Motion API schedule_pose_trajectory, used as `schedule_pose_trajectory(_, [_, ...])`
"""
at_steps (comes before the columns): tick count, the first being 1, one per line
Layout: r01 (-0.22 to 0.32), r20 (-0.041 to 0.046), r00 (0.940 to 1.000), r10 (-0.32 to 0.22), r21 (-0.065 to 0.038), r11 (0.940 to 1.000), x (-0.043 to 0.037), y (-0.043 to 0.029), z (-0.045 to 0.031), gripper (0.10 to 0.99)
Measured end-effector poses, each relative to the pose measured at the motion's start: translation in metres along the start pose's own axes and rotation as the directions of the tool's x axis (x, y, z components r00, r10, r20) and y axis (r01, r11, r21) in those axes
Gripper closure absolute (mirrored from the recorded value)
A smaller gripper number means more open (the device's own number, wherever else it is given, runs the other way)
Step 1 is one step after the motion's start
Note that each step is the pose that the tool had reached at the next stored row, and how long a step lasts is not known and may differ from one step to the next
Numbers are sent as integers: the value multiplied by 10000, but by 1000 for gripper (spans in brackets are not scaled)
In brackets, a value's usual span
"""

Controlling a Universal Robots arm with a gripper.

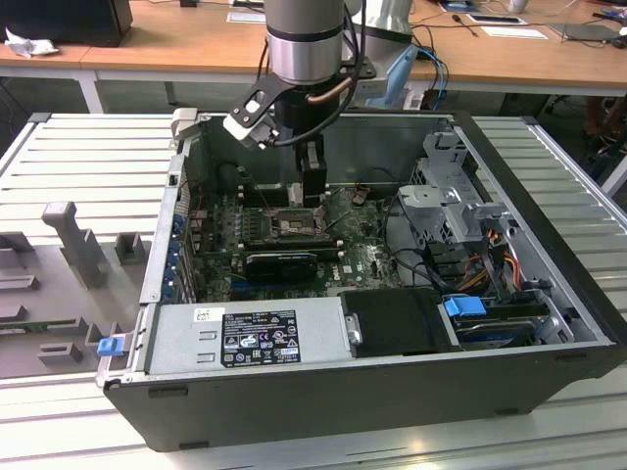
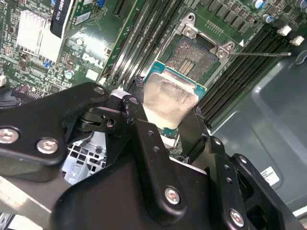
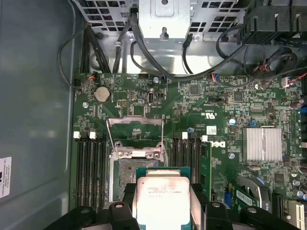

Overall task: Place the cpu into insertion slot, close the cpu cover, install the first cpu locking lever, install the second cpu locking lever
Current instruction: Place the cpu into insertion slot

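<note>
Progress: no step finished; cpu [image 3: 160,203] not seated.
Gripper [image 1: 312,191]: fingers [image 2: 144,134] clamped on the cpu's edges, over the insertion slot [image 3: 135,170].
Cpu cover [image 3: 135,128]: swung open (a lever rod [image 2: 259,53] looks unlatched).
Materials: cpu top dull silvery, smudged, green-edged; slot a dark pin field, metal-rimmed; cover a thin metal frame.

The cpu [image 2: 168,96] has a dull silvery metal top, faintly smudged, on a green board edge. The hand [image 2: 169,109] is matt black with bright screw heads. The cpu cover [image 3: 134,119] is dull bare metal; the heatsink [image 3: 261,143] ribbed, pale metal; the motherboard [image 3: 192,103] green, slightly glossy
</note>
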State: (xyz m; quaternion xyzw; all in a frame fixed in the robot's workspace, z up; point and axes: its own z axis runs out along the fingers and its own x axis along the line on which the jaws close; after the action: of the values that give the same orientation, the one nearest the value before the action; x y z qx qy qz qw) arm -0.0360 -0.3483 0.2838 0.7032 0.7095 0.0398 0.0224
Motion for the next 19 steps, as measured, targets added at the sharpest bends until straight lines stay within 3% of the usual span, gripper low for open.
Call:
schedule_pose_trajectory(5, [0,-1,10000,0,0,10000,20,-19,143,557])
schedule_pose_trajectory(9, [-473,41,9989,473,-12,9989,19,-23,182,557])
schedule_pose_trajectory(14, [-483,39,9988,483,-14,9988,19,-32,216,557])
schedule_pose_trajectory(19, [-479,39,9988,479,-13,9989,60,-55,338,557])
